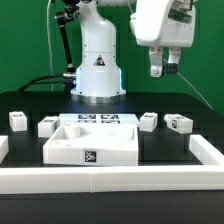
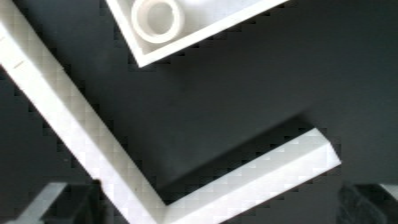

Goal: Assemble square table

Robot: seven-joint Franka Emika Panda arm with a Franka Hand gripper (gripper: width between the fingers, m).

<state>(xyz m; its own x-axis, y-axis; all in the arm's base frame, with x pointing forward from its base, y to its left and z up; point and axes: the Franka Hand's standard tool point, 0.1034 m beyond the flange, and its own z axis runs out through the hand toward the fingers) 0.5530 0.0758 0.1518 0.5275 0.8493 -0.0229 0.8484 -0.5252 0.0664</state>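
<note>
right now the big white tabletop (image 1: 92, 142) lies flat in the middle of the black table (image 1: 25, 140), just inside the front rail (image 1: 110, 181), with a tag on its near edge. four short legs (image 1: 148, 120) wait loose behind it, two toward the exterior view's left and two toward its right, all apart from the tabletop. the gripper (image 1: 163, 71) hangs high on the right, jaws spread wide and holding nothing. i'd judge a first pick is next: come straight down, straddle the piece squarely, and close only once centred, clear of the rail.
</note>
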